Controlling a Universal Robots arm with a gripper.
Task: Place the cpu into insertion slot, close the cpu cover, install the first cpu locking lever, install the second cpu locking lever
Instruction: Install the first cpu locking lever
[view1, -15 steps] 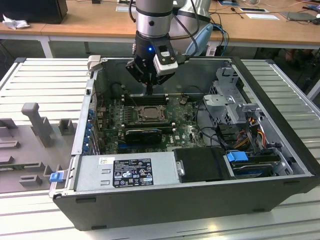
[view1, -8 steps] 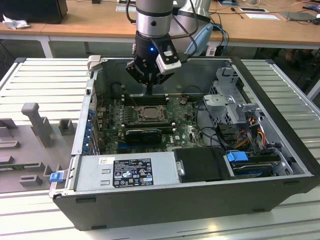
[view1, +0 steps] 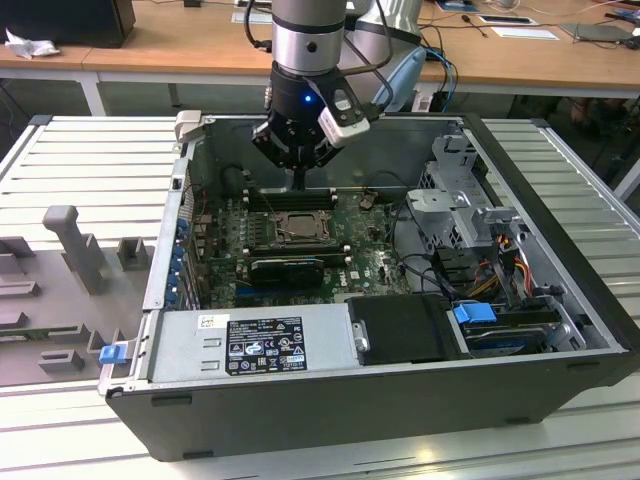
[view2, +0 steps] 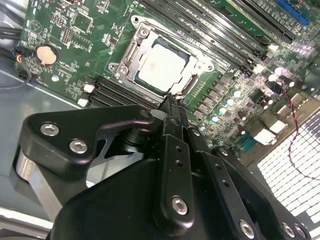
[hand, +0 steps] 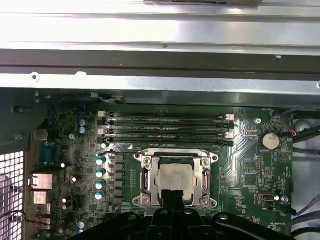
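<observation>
The cpu (hand: 175, 178) lies flat in the insertion slot (view1: 298, 228) on the green board, its pale square face (view2: 161, 66) showing. The silver cpu cover (hand: 146, 175) lies down around it as a frame (view2: 145, 42), the chip visible through its cut-out. My gripper (view1: 300, 178) hangs inside the case just above the socket's edge. Its black fingers (view2: 172, 107) are pressed together into one narrow tip, with nothing between them. In the first wrist view that tip (hand: 173, 195) overlaps the socket's rim.
Long black memory slots (hand: 167, 127) run beside the socket. A black expansion card (view1: 287, 268) lies on the socket's other side, then the power supply (view1: 250, 345). A drive cage (view1: 460, 215) and cables (view1: 500, 260) fill the exterior view's right. Case walls (view1: 175, 220) ring the board.
</observation>
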